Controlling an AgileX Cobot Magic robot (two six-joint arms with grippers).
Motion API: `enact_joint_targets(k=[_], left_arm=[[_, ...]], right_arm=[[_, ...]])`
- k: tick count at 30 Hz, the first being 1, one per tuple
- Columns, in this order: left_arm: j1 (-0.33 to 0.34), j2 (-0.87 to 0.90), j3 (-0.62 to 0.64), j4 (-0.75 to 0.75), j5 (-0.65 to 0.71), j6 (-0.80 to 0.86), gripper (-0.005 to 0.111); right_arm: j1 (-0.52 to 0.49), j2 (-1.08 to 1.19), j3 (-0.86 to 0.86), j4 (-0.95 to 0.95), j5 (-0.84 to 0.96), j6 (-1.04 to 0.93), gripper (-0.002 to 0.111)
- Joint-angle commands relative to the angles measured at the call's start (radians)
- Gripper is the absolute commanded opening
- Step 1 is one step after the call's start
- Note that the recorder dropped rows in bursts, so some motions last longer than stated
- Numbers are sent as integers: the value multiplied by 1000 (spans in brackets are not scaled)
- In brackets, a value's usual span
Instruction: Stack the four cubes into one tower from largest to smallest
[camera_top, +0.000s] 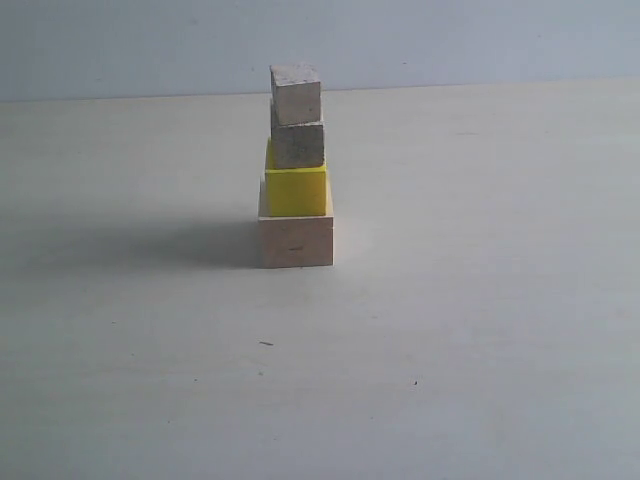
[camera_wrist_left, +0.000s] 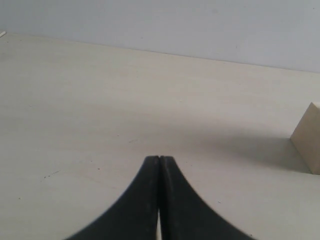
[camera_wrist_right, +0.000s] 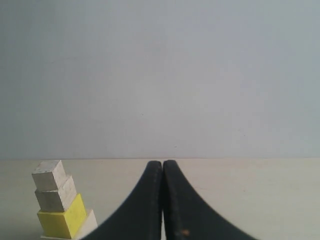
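Four cubes (camera_top: 298, 143) stacked as tower (camera_top: 296, 190) mid-counter (camera_top: 480, 320), largest at base. Left claw (camera_wrist_left: 159, 160) and right claw (camera_wrist_right: 163, 163) both pinched together, empty, well apart from tower. Risk: upper cubes sit slightly skewed; arm bump or counter jolt could topple them.
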Motion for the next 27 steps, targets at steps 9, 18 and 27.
enact_joint_targets(k=[9, 18, 27], left_arm=[[1, -5, 3, -7, -3, 4, 0], [1, -5, 3, -7, -3, 4, 0], [1, -5, 3, -7, -3, 4, 0]], right_arm=[[-570, -36, 94, 124, -219, -14, 0], [-696, -156, 359, 270, -384, -25, 0], [-696, -153, 376, 561, -392, -344, 0]])
